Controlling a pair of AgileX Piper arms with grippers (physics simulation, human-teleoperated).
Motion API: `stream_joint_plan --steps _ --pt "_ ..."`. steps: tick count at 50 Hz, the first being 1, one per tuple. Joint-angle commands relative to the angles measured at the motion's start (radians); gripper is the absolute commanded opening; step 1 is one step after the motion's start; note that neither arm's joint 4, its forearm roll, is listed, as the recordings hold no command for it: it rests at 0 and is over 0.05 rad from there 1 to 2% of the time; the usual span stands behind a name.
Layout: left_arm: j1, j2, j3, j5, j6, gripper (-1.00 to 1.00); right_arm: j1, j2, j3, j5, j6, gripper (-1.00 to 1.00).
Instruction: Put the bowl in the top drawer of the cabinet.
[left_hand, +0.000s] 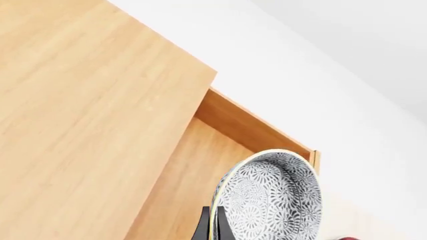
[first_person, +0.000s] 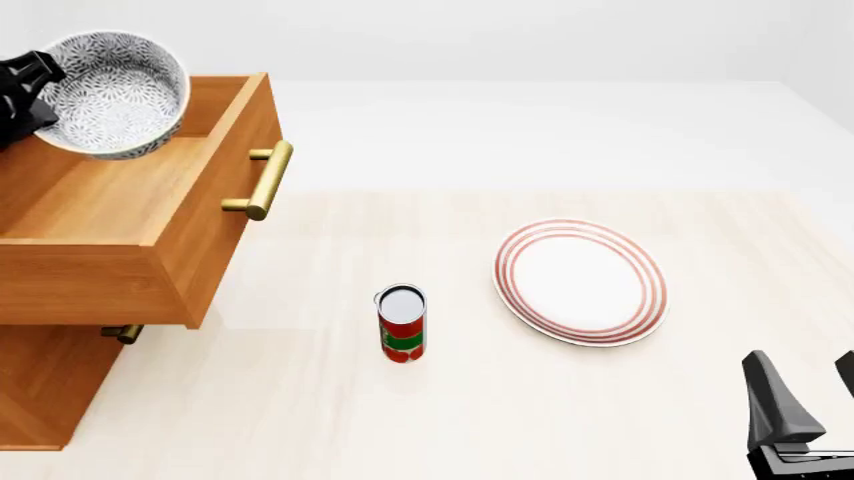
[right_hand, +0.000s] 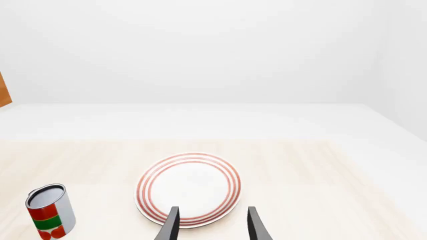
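Left gripper (left_hand: 212, 227) clamps the rim of the bowl (first_person: 112, 92), held tilted above the open top drawer (first_person: 114, 205) at 10 o'clock. Right gripper (right_hand: 209, 225) spread, idle. Risk: released tilted, the bowl may roll or strike the drawer wall.

Bowl (first_person: 114, 95) white, dense grey-blue floral speckle; top drawer (first_person: 127, 215) light-brown wood, brass handle (first_person: 263, 180); plate (first_person: 581, 282) white, red rings.

Pulled-out top drawer (first_person: 147, 215) open from above, inside bare under the tilted bowl (first_person: 114, 92). Mid-table, only an upright can (first_person: 402, 323) and flat plate (first_person: 581, 281), well apart, wide gaps around both.
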Motion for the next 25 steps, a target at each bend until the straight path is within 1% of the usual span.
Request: stream_joint_plan --steps 1,9,25 --pt "0.002 0.011 -0.02 0.009 0.018 -1.0 0.0 0.0 0.0 0.0 0.0 1.0" --pt "0.001 0.023 -0.042 0.023 0.03 -1.0 0.0 0.0 0.0 0.0 0.0 1.0" --pt "0.004 0.049 -0.028 0.015 0.047 -1.0 0.0 0.0 0.0 0.0 0.0 1.0"
